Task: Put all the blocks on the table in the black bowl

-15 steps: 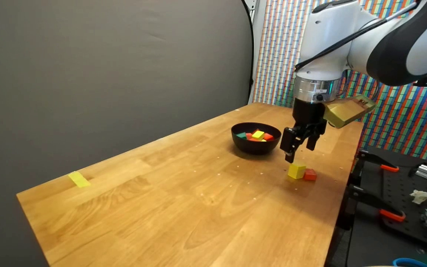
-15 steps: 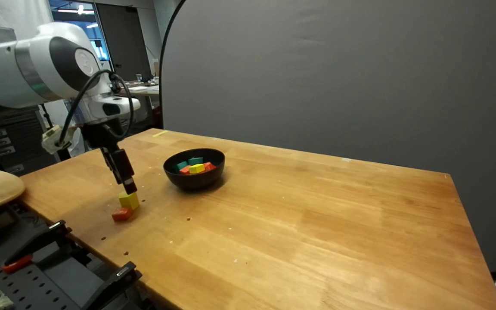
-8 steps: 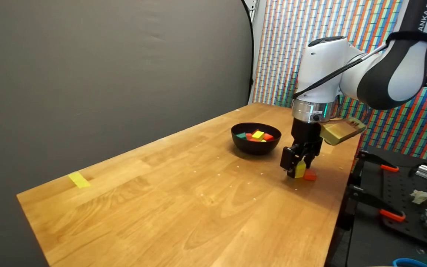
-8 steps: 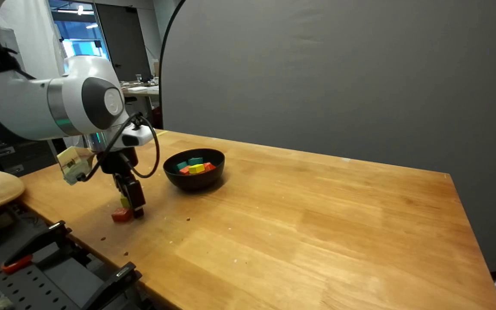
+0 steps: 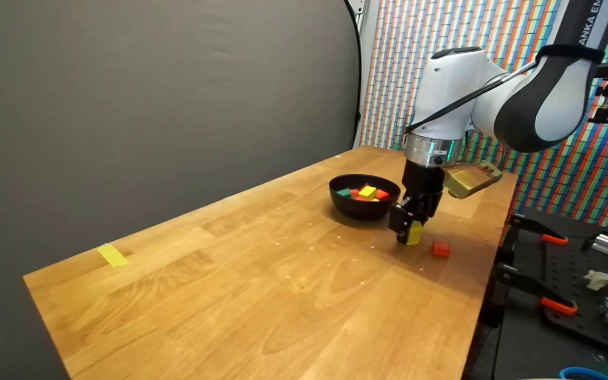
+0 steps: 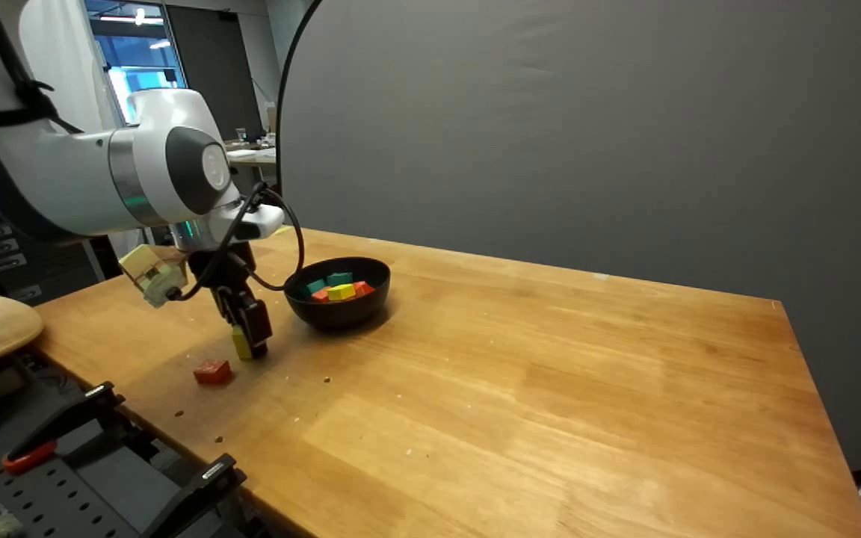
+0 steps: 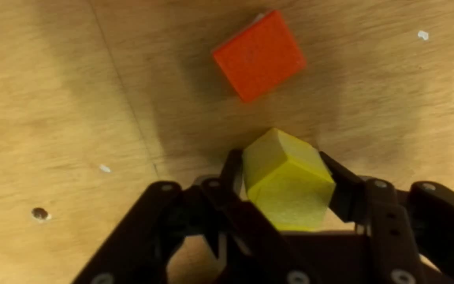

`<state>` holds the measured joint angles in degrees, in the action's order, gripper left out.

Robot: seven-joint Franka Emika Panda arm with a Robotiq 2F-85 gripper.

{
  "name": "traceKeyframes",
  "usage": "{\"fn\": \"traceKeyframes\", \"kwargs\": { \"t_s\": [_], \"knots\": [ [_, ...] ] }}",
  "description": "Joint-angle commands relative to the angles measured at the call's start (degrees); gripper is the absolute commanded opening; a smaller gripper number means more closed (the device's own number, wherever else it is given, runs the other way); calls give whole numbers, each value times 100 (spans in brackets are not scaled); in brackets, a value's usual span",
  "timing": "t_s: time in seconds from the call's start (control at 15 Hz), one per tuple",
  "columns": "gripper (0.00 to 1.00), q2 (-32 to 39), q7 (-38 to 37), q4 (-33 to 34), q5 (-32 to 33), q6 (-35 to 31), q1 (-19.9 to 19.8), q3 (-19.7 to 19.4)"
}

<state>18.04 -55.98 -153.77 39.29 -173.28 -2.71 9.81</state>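
Your gripper (image 7: 281, 170), its jaws drawn in part way, pinches a yellow block (image 7: 291, 191) between dark fingers (image 7: 340, 183), low at the table (image 5: 219, 301), presumably for a short carry to the black bowl (image 5: 363, 211) standing nearby; you cannot tell whether the block clears the wood. It appears to sit askew, perhaps because the grip meets edges rather than flat faces. A red block (image 7: 259, 57) lies on the table, apart from it, likely your last pick, with room for the fingers around it. Green, red and yellow blocks (image 6: 341, 293) already share the bowl. The held one shows plain lemon faces, three meeting at a crisp corner in the wrist view.
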Motion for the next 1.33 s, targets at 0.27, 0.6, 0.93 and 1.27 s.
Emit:
{"fn": "traceKeyframes", "kwargs": {
  "t_s": [0.27,0.6,0.93,1.27],
  "knots": [
    [19,-1669,552,-77,154,550,185,151],
    [19,-1446,1242,851,58,1170,122,-67],
    [85,-804,3112,1345,-1303,1386,-201,231],
    [100,-1208,5325,865,-2827,2035,-1198,1705]
  ]
}}
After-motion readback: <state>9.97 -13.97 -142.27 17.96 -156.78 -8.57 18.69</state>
